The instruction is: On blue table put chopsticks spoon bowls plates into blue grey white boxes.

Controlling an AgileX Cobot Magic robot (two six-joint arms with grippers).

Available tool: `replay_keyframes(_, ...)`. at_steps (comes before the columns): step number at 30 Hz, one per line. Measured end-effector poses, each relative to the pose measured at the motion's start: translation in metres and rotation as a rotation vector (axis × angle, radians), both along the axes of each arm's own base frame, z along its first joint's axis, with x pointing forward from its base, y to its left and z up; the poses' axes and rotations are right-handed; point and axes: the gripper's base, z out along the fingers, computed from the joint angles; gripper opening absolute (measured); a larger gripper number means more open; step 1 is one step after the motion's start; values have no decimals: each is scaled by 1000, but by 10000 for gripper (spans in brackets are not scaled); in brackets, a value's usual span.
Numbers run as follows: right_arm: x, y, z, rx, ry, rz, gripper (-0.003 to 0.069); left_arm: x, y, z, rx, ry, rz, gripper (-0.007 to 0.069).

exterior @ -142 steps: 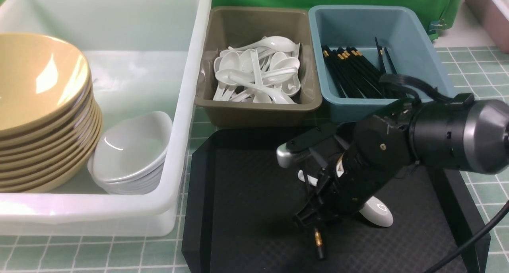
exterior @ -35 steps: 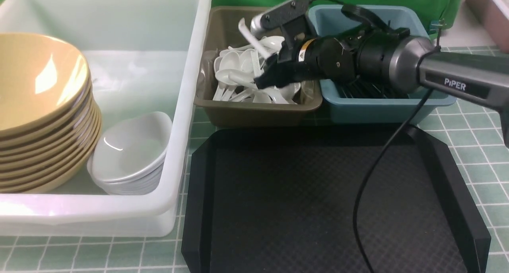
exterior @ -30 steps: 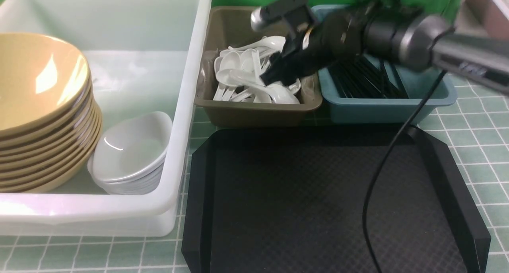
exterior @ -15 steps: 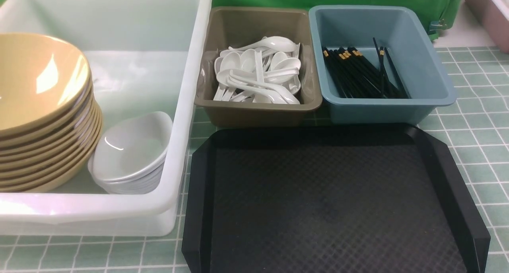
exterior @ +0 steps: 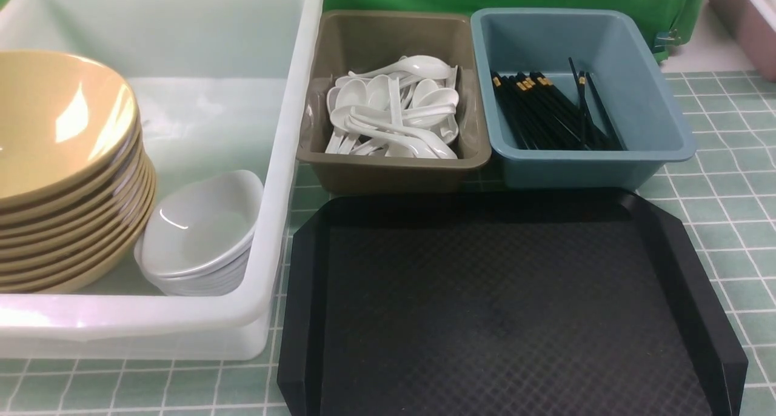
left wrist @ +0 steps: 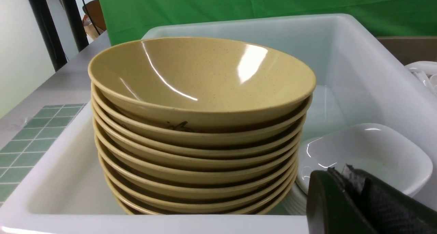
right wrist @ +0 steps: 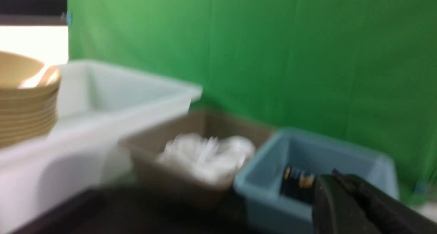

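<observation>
The right arm has withdrawn from above the grey box point(exterior: 393, 161) and no longer appears in the front view. One second ago it hung over that box with its fingers spread; now the right gripper point(right wrist: 336, 189) has its fingers pressed together and empty, seen only at the edge of the blurred right wrist view.

The spoon it carried has been released. It now lies among the spoons point(exterior: 394, 116) inside the grey box.

The black tray point(exterior: 503, 307), directly in front of the grey box, carries nothing.

Positions relative to the grey box:
- The blue box point(exterior: 655, 113) stands just beside it and holds the chopsticks point(exterior: 548, 113).
- The white tub point(exterior: 285, 179) stands just beside it on the opposite side and holds the stacked bowls point(exterior: 60, 161) and plates point(exterior: 200, 234).

The left gripper point(left wrist: 344, 193) has its fingers pressed together on nothing, near the tub's front wall.

No tableware remains loose on the desk point(exterior: 727, 100). Judgement: sorting appears complete for the items in view.
</observation>
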Motion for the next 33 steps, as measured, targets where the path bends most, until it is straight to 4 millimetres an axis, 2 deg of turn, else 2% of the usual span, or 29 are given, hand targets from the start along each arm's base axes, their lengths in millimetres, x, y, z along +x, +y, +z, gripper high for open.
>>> replay_keyframes(1, 0, 0, -12, 3, 12, 0, 36, 0, 0, -1, 1, 4, 0, 1)
replay_keyframes(2, -1, -1, -11, 6, 5, 0, 36, 0, 0, -1, 1, 4, 0, 1)
replay_keyframes(3, -1, 0, -28, 15, -3, 6, 36, 0, 0, -1, 0, 2, -1, 1)
replay_keyframes(4, 0, 1, -29, 25, -20, 11, 37, 0, 0, -1, 0, 5, -1, 1)
replay_keyframes(9, 2, 3, -25, 59, -80, 28, 40, 0, 0, -2, -2, 15, -3, 1)
replay_keyframes(19, 3, 4, -26, -69, -160, 7, 42, 0, 0, -3, -7, 28, -5, 1)
replay_keyframes(25, 3, -6, -36, -86, -182, -169, 42, 0, -1, -3, -8, 29, -6, 1)
replay_keyframes(33, 7, -23, -47, -24, -22, -439, 42, 0, -1, -3, -12, 30, -8, 1)
